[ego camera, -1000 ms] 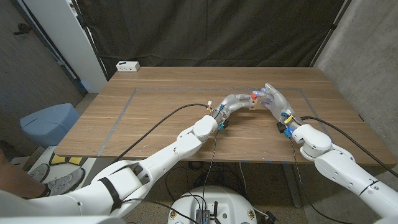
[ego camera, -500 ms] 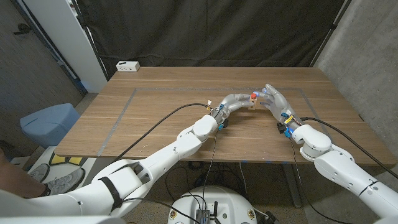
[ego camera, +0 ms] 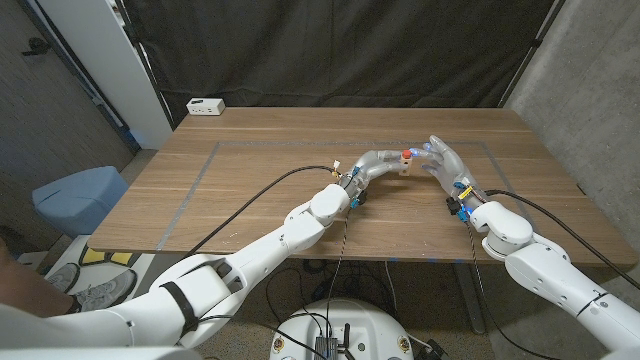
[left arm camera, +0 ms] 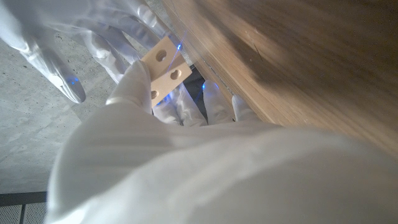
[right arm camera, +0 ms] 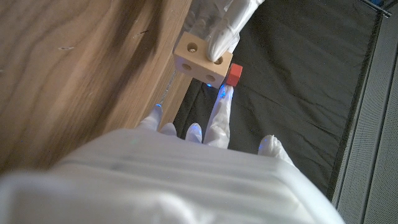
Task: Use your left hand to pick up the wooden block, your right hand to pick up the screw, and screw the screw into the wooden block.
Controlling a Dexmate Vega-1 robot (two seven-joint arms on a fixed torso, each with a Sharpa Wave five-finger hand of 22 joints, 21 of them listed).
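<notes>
your left hand (ego camera: 377, 163) gripped pale drilled wooden block (right arm camera: 203, 61) | right hand (ego camera: 443, 160) fingertip touching red square-headed screw (right arm camera: 234, 74) at block

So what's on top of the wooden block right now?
A red screw head sits at the wooden block, with the right hand on it. Its shaft is hidden; the left hand grips the block.

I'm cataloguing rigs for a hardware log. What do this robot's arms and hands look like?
Both arms are glossy white with rounded joint housings. The left arm has a black band near the shoulder, and black cables run along both arms to the wrists. The left hand and right hand are pale and translucent; the right hand's fingertips glow blue. Small blue and yellow fittings sit at the right wrist.
</notes>
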